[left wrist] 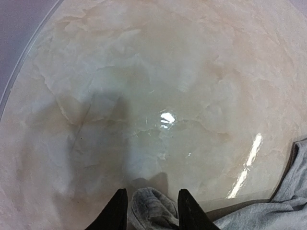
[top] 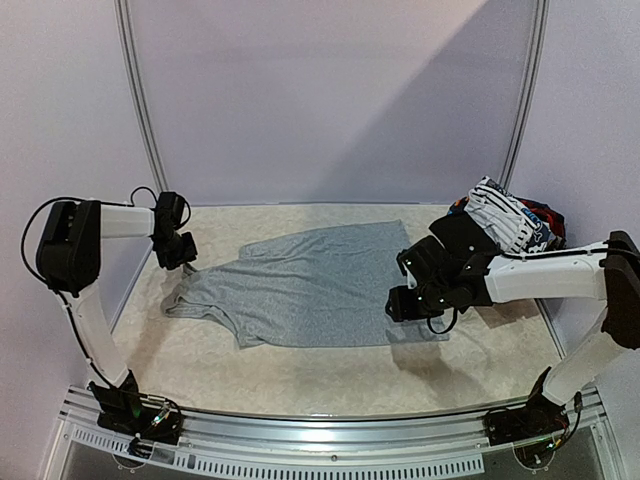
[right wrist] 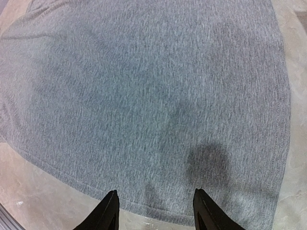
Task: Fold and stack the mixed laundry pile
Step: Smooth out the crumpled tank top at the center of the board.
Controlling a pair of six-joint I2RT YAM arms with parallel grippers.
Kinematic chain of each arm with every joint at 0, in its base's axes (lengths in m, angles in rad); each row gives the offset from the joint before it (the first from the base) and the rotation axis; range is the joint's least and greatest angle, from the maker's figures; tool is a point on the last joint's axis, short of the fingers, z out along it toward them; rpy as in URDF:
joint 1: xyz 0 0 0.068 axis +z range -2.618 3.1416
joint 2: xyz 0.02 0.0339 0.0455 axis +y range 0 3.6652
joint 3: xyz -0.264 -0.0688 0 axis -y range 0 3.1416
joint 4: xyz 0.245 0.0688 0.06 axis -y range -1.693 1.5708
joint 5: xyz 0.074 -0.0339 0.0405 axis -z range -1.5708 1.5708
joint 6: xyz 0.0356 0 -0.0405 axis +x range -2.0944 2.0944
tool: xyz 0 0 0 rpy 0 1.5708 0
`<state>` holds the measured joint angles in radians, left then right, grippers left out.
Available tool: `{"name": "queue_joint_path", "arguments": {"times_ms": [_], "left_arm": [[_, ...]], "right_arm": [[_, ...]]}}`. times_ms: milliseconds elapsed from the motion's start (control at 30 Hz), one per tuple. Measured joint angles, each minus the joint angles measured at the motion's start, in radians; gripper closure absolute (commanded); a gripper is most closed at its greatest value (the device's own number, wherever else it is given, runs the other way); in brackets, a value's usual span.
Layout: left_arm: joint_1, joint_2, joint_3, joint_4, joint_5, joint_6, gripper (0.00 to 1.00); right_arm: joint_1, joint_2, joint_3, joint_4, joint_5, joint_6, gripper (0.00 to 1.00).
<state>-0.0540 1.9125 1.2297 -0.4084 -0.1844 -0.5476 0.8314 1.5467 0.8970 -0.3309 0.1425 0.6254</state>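
A light grey garment (top: 310,285) lies spread flat across the middle of the table. My left gripper (top: 185,262) is at its far left tip, open. A small fold of the grey cloth (left wrist: 152,211) sits between its black fingers (left wrist: 115,211); I cannot tell whether they touch it. My right gripper (top: 398,298) hangs open just above the garment's right hem (right wrist: 158,211), nothing between its fingertips. The rest of the mixed laundry pile (top: 500,220) sits bunched at the back right: black cloth, a white black-striped piece, red and blue bits.
The pale marbled table top (top: 300,370) runs to a metal rail (top: 330,425) at the near edge. Curved white posts (top: 140,100) and lilac walls close in the back and sides. The right arm (top: 550,275) stretches low in front of the pile.
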Motion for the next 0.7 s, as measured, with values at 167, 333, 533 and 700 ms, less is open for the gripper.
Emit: {"name": "queue_joint_path", "arguments": {"times_ms": [167, 333, 533, 700], "left_arm": [[0.0, 0.011, 0.001, 0.005, 0.011, -0.014, 1.0], [0.0, 0.012, 0.002, 0.006, -0.001, -0.024, 1.0], [0.011, 0.01, 0.1, -0.053, -0.055, -0.034, 1.0], [0.042, 0.019, 0.261, -0.069, -0.072, -0.048, 1.0]], "right_arm": [[0.0, 0.0, -0.002, 0.003, 0.0, 0.002, 0.5], [0.0, 0.0, -0.002, 0.003, 0.0, 0.002, 0.5], [0.0, 0.013, -0.002, 0.006, 0.005, 0.002, 0.51], [0.0, 0.03, -0.002, 0.012, 0.005, 0.002, 0.51]]}}
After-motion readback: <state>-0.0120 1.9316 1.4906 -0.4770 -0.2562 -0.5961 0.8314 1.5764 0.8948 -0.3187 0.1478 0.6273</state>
